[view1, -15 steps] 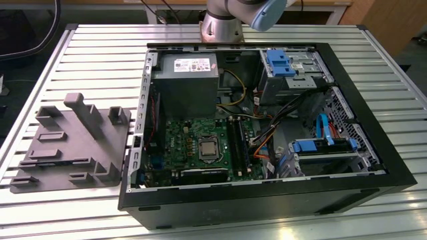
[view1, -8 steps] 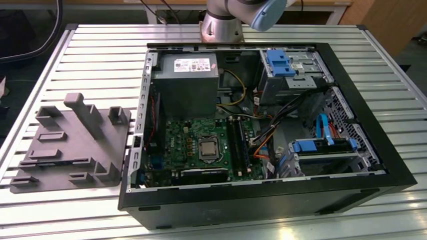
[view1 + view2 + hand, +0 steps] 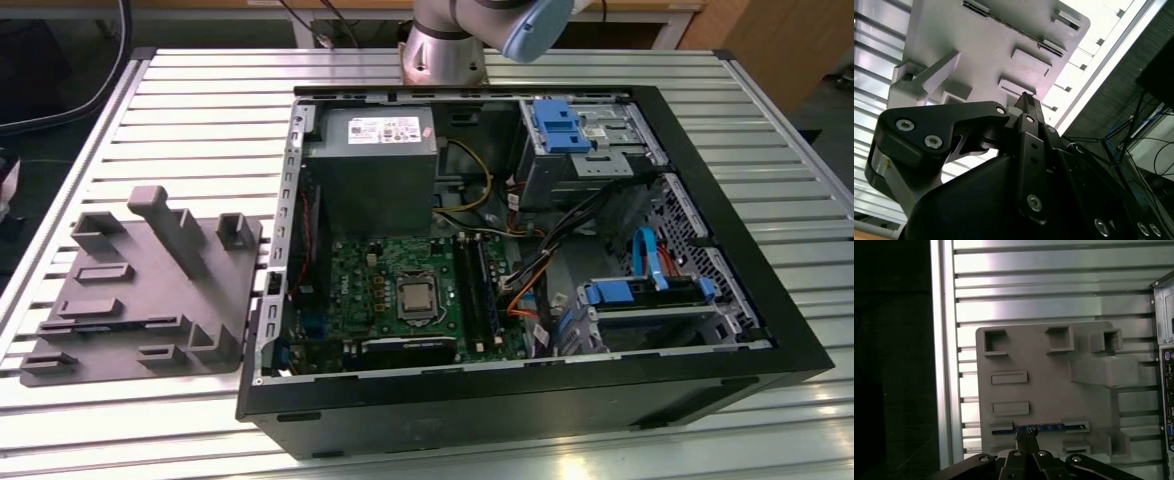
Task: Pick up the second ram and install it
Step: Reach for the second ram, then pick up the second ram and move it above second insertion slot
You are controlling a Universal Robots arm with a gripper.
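Observation:
The second ram (image 3: 1054,428) is a thin dark and blue strip standing on edge in a slot of the grey moulded tray (image 3: 1044,390). In the second wrist view the ram (image 3: 1004,26) shows as a dark line across the tray (image 3: 979,55). My gripper (image 3: 1026,436) hangs well above the tray, its fingertips off to one side of the ram. The fingers (image 3: 1030,107) are shut together with nothing between them. In the exterior view the tray (image 3: 147,300) lies left of the open computer case (image 3: 534,400).
Inside the case, long black memory sockets (image 3: 477,290) run beside the processor (image 3: 416,298) on the green motherboard. A power supply (image 3: 374,170), cables and blue drive brackets (image 3: 627,292) fill the rest. The case's rear edge (image 3: 1166,365) borders the tray. The slatted metal table (image 3: 200,90) surrounds everything.

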